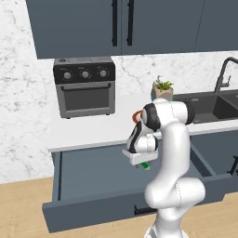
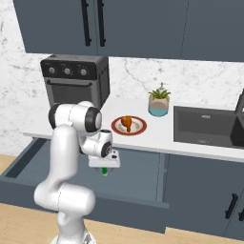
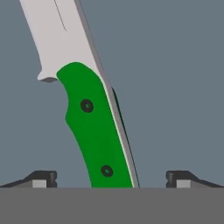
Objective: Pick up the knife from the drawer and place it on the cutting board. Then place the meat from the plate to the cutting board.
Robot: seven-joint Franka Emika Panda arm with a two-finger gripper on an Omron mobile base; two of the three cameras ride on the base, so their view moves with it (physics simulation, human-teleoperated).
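The knife (image 3: 94,131), with its green handle and pale blade, lies flat on the floor of the pulled-out drawer (image 1: 93,172). My gripper (image 3: 111,179) hangs low over it, open, with one fingertip on each side of the handle and not touching it. In the base views a bit of green knife (image 1: 145,165) (image 2: 105,171) shows just under the gripper (image 1: 142,161) (image 2: 104,167). On the counter, the meat (image 2: 127,123) sits on the red-rimmed plate (image 2: 138,129). The cutting board is out of view.
A black toaster oven (image 1: 84,86) stands at the back left of the white counter. A teal pot with a plant (image 2: 158,102) is beside the dark sink (image 2: 205,126). Dark cabinets (image 2: 143,28) hang above. The drawer front (image 1: 116,209) juts out towards the base.
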